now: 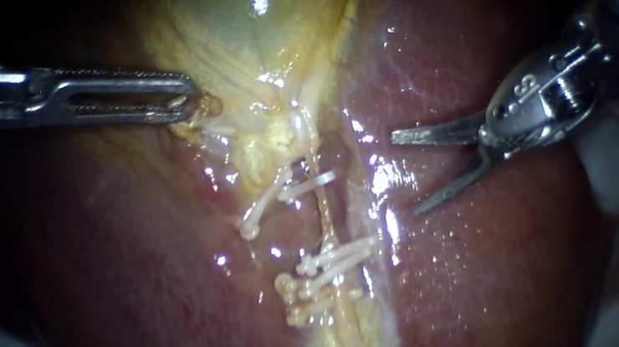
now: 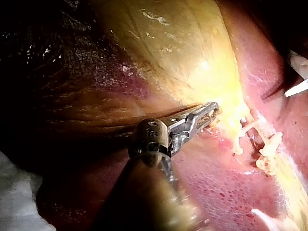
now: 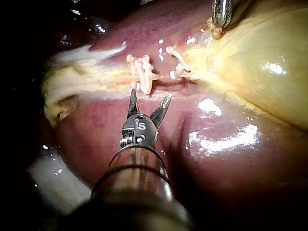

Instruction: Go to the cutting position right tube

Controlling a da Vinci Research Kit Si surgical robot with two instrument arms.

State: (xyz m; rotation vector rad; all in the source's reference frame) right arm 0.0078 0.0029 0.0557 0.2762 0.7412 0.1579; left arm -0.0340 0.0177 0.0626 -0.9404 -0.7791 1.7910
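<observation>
The pale yellow gallbladder narrows downward into a thin tube lying on the red liver. White clips cross the tube: an upper pair and a lower cluster, with bare tube between them. My left instrument is shut on gallbladder tissue at its neck, up and left of the clips. My right instrument hovers over the liver to the right of the tube, apart from it, with its two blades open toward the gap between the clip groups. In the right wrist view its open blades sit just short of the clips.
White gauze lies under the right instrument's shaft at the liver's edge, and also shows in the right wrist view. Wet liver surface spreads right of the tube. My left instrument's tip appears beyond the clips.
</observation>
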